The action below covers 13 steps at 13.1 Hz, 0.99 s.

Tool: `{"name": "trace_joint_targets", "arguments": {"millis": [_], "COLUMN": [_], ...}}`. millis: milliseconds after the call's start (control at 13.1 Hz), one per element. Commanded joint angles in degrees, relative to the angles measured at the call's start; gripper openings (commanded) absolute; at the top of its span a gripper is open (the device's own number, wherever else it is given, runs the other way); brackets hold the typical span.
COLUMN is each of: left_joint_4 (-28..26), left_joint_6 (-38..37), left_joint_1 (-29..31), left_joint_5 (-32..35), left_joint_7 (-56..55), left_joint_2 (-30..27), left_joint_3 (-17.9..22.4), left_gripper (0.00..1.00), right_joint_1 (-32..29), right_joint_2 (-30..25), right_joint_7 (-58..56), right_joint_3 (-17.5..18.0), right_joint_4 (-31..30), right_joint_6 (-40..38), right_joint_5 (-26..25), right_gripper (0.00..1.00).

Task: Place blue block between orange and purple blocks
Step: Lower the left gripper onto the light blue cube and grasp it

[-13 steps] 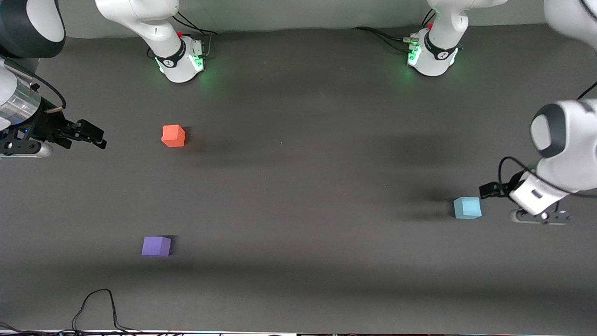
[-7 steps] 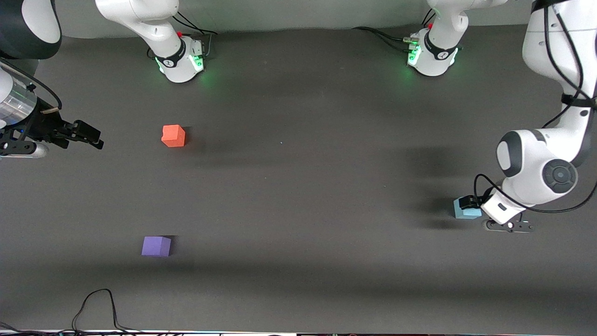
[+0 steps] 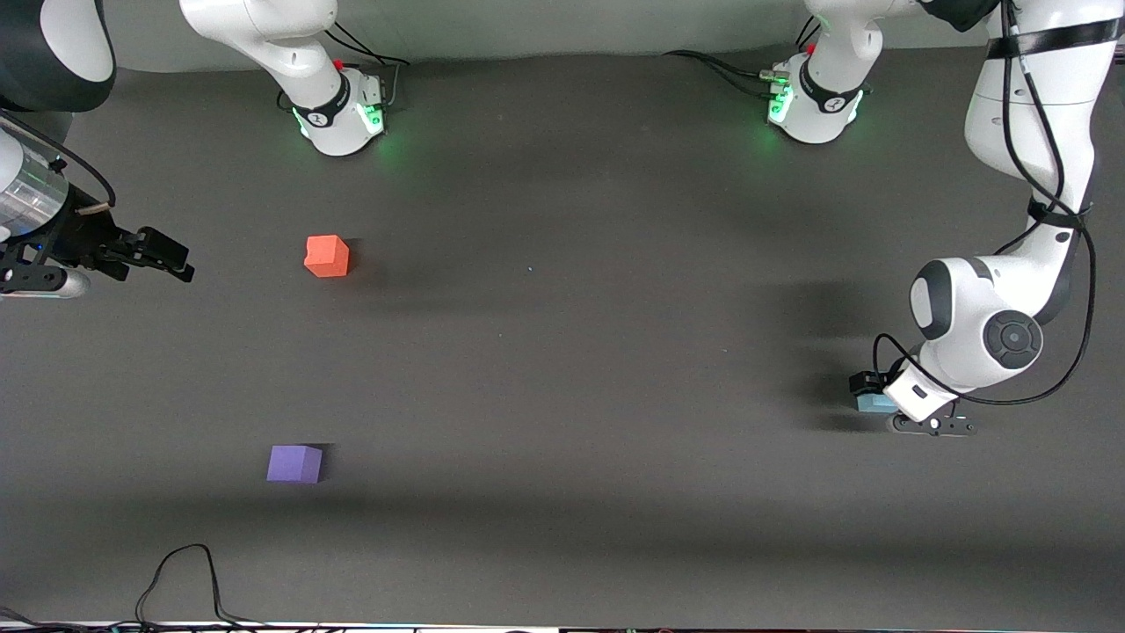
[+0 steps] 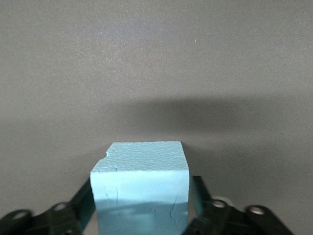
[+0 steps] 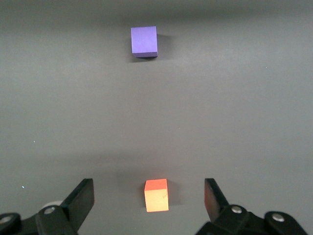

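The blue block [image 3: 874, 403] sits on the table at the left arm's end, mostly hidden under my left gripper [image 3: 870, 394]. In the left wrist view the block [image 4: 142, 181] fills the space between the open jaws of my left gripper [image 4: 141, 208], with a thin gap showing on one side. The orange block [image 3: 327, 256] lies toward the right arm's end, and the purple block [image 3: 294, 463] lies nearer the front camera than it. My right gripper [image 3: 172, 255] waits, open and empty, at the right arm's end of the table. The right wrist view shows that gripper [image 5: 149, 188], the orange block [image 5: 156, 195] and the purple block [image 5: 144, 41].
A black cable [image 3: 180, 580] loops on the table near the front edge. The arm bases [image 3: 338, 110] [image 3: 813, 101] stand along the back edge. The dark table surface [image 3: 562, 352] stretches between the blue block and the other two blocks.
My left arm has swung in and lowered, so its gripper now straddles the blue block instead of standing beside it. The right arm and all three blocks have stayed put.
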Motion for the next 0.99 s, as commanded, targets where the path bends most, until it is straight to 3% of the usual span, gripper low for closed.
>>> {"name": "trace_joint_targets", "arguments": {"millis": [0, 306, 611, 917], "left_joint_4": [-0.3, 1.1, 9.5, 23.8], "left_joint_6": [-0.3, -4.2, -26.6, -47.8], "left_joint_1": [0.1, 1.7, 2.1, -2.3], "left_joint_5": [0.3, 0.4, 0.5, -0.4], "left_joint_7": [-0.1, 0.8, 1.1, -6.2], "left_joint_2": [-0.7, -4.0, -12.2, -14.0], "left_joint_3": [0.2, 0.2, 0.1, -1.2], "left_gripper": [0.43, 0.43, 0.43, 0.44], "right_joint_1": [-0.1, -0.2, -0.1, -0.1], "right_joint_2": [-1.3, -1.3, -1.2, -1.3], "right_joint_7": [-1.4, -1.4, -1.4, -1.4], "right_joint_3": [-0.2, -0.4, -0.4, -0.4], "right_joint_4": [-1.6, -1.9, -2.1, -2.2], "right_joint_6": [1.4, 1.7, 2.3, 2.3], "right_joint_5": [0.1, 0.1, 0.2, 0.2], "right_gripper": [1.00, 1.00, 1.00, 1.00]}}
